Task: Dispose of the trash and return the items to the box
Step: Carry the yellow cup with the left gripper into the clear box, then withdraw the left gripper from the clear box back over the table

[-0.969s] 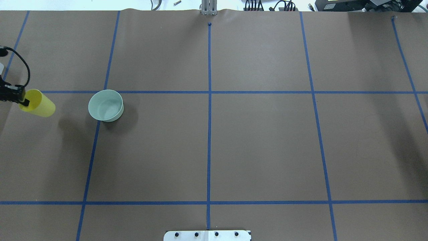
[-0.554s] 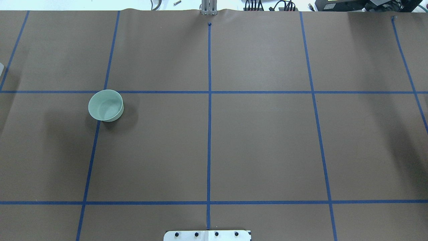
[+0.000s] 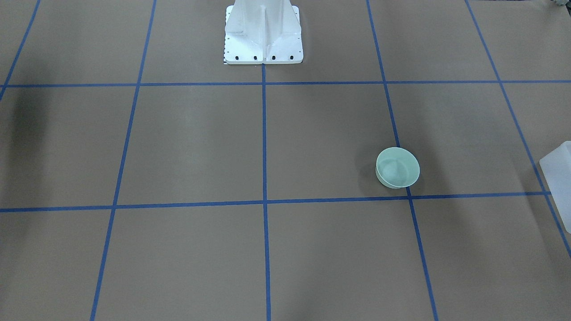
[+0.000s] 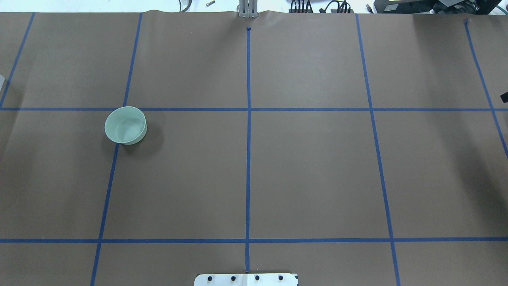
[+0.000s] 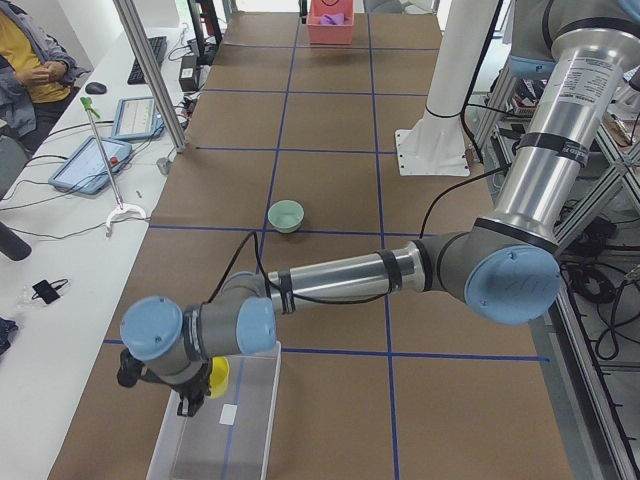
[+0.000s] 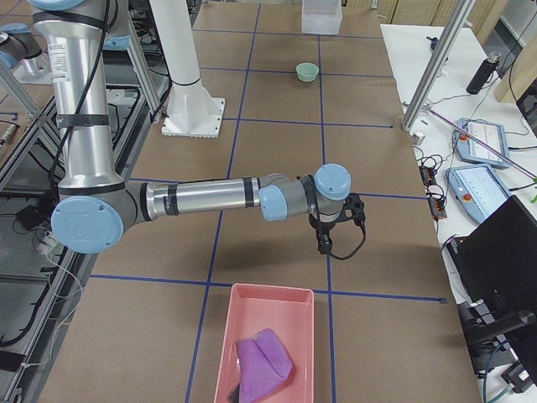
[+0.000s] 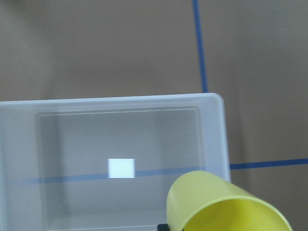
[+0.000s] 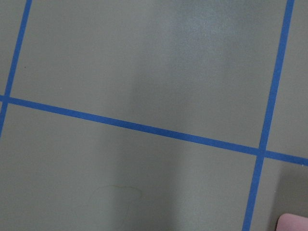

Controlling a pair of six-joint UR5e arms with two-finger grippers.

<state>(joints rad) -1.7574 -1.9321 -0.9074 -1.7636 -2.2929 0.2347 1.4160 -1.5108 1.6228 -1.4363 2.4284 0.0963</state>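
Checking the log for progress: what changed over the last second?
The left pincer carried the yellow cup leftward out of the overhead view and now holds it over one end of the clear box. The green bowl stayed put.

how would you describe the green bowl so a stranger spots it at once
On the brown table gridded with blue tape, look in the robot's left half, by a crossing of tape lines. The pale green bowl stands there upright, empty and alone; the yellow cup is off at the table's end, over the clear bin.
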